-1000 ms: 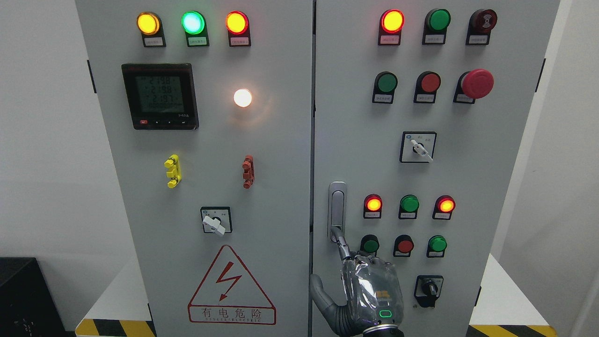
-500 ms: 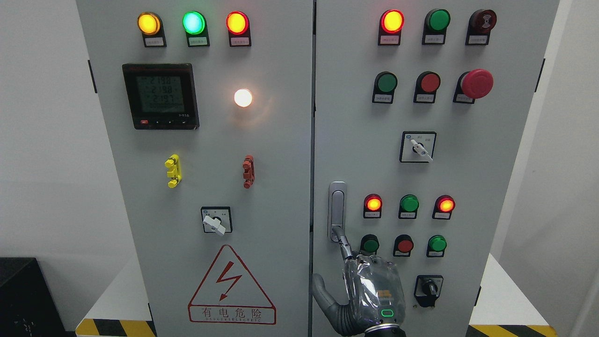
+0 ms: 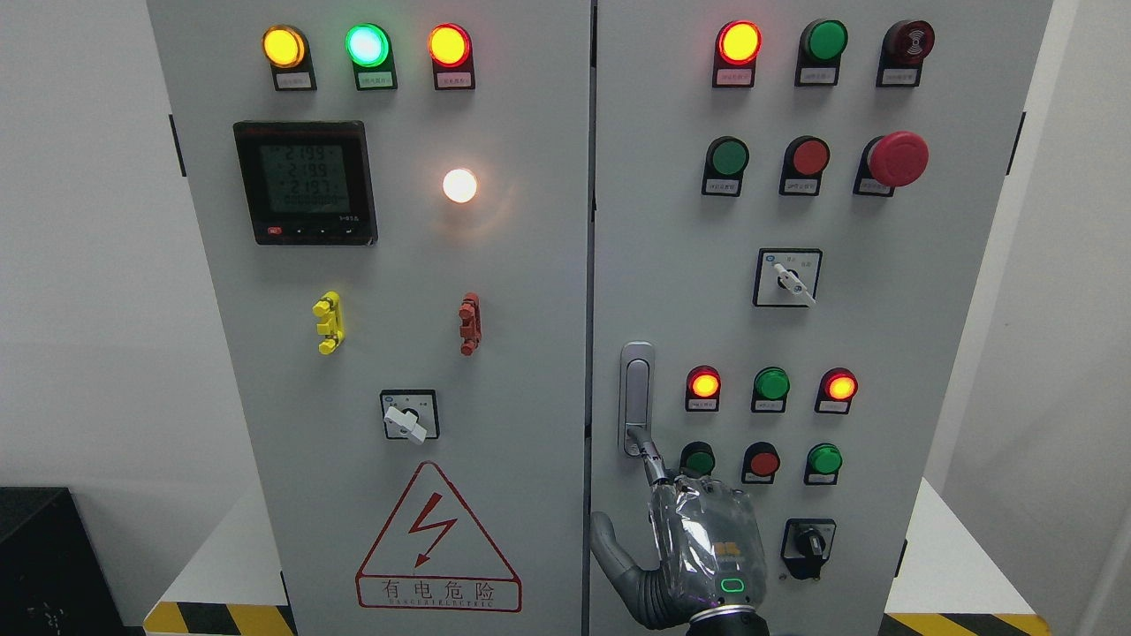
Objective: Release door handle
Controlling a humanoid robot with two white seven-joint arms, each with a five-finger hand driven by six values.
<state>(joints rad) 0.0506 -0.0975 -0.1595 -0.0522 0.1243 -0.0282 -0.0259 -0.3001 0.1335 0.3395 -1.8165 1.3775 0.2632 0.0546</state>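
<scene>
Right hand (image 3: 698, 552) below the door handle (image 3: 636, 399), one outstretched finger (image 3: 649, 457) touching its lower end, nothing gripped.

Overall light: bright, even and diffuse across the grey cabinet (image 3: 530, 265).
White lamp (image 3: 459, 185): overexposed, throwing a warm halo onto the cabinet panel around it.
Coloured lamps along the cabinet's top: lit ones bloom slightly (their centres are washed out).
Shadows: soft and faint, just under the buttons on the cabinet.
Glare: small highlights on the clear cover of the hand (image 3: 702, 548) at the cabinet's lower edge.
Focus: sharp throughout; the meter display (image 3: 305, 181) digits are somewhat hard to read.
Distortion: cabinet sides lean inward toward the bottom.
</scene>
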